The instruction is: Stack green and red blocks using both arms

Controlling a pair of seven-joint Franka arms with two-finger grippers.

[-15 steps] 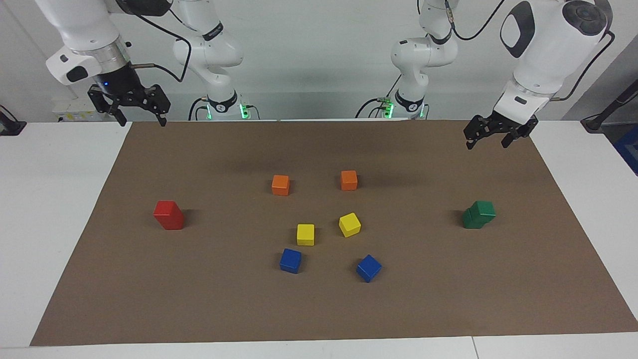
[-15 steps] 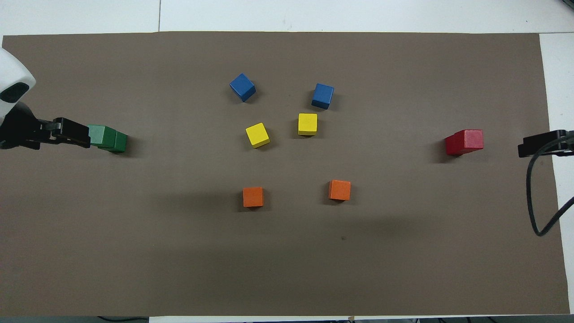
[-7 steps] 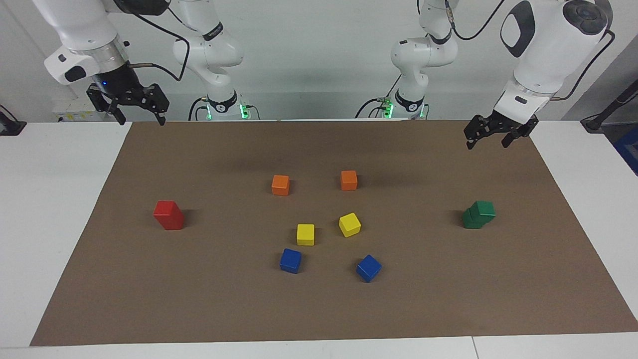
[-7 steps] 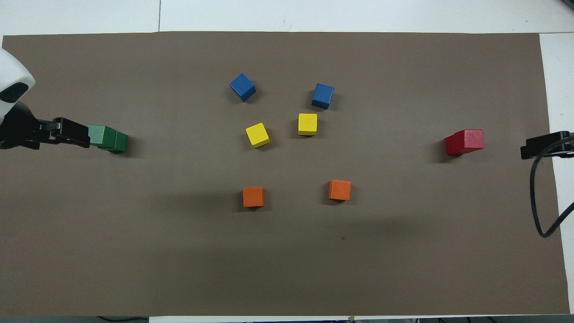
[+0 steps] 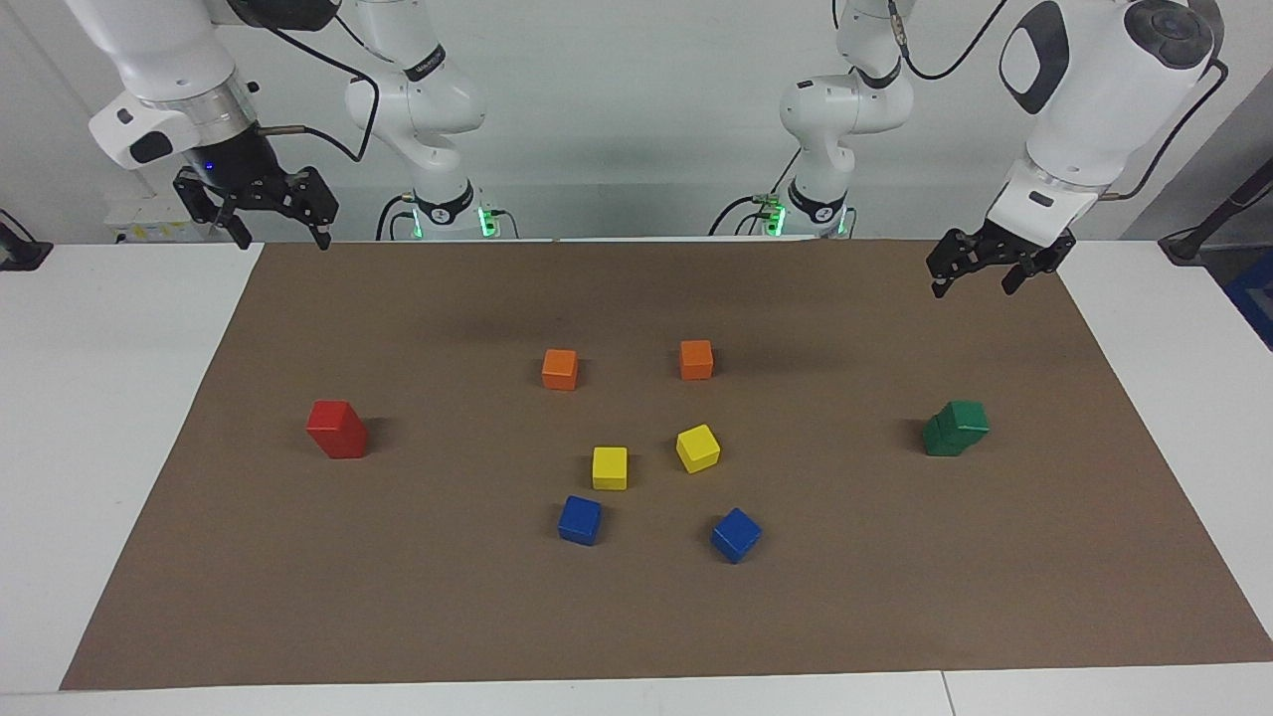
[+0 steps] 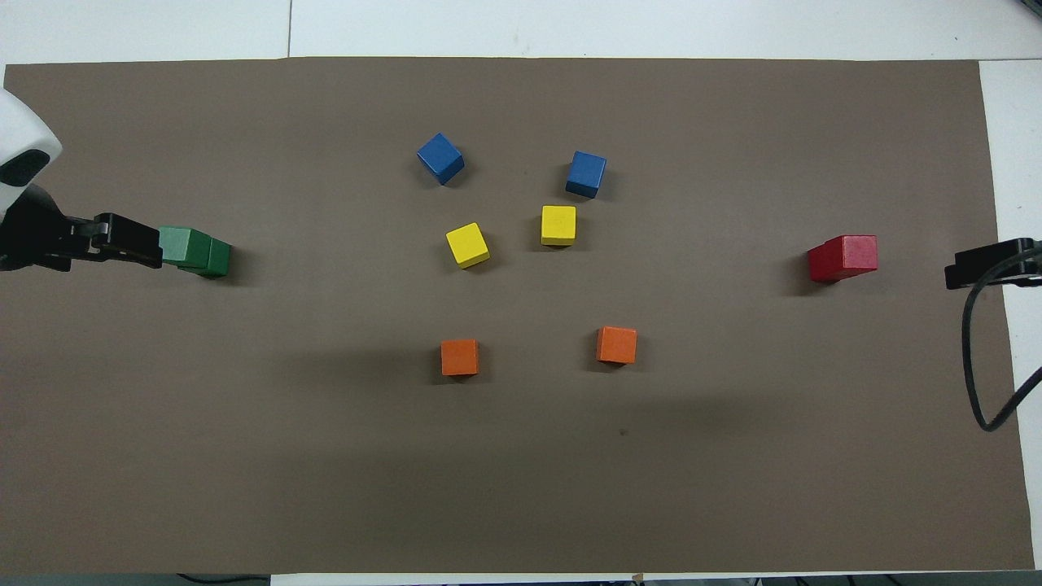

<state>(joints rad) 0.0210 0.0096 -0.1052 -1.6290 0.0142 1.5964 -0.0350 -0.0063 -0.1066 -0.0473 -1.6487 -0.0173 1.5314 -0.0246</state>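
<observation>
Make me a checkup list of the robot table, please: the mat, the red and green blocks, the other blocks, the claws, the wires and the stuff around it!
Surface: brown mat on a white table.
Job's things: red stack, two cubes, toward the right arm's end; green stack, two cubes, top one set askew, toward the left arm's end.
Clutter: two orange cubes, two yellow cubes and two blue cubes, all single, mid-mat.
Grippers: left gripper open, empty, raised over the mat's edge; right gripper open, empty, raised over the mat's edge.
Cables: black cables along both arms.
Surroundings: pale wall.
</observation>
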